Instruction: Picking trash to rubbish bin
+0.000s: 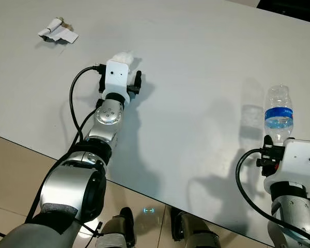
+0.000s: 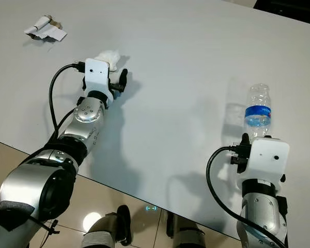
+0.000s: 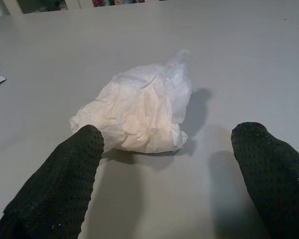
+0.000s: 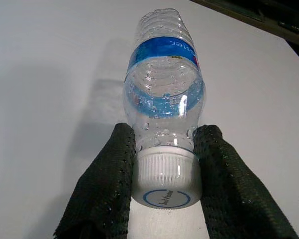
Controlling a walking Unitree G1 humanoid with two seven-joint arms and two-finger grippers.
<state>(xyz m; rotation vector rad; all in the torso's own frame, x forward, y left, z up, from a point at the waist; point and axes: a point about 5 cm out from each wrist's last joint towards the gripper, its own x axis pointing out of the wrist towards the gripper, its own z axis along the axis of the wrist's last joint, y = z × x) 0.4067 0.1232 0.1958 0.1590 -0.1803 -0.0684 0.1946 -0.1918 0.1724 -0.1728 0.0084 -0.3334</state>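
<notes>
Upper left of the head view: a folded paper scrap [image 1: 58,31] lay on the white table [image 1: 196,77], well apart from both arms.

Left of centre: the left gripper [image 3: 169,174] was stretched over the table with fingers [image 3: 65,184] spread wide, holding nothing. A crumpled wad [image 3: 139,114] sat on the table straight ahead of the fingertips, just beyond them and roughly centred on the gap, a little nearer one finger than the other. The wad had no clear long axis. Judgement: a short advance along the fingers' own line should put the wad between them; this arm is the nearer one for it.

Right side: the right gripper [image 4: 164,164] was closed on the cap end of a bottle [image 4: 164,89], blue label, its body pointing away from the wrist along the fingers' line. No bin could be made out.
</notes>
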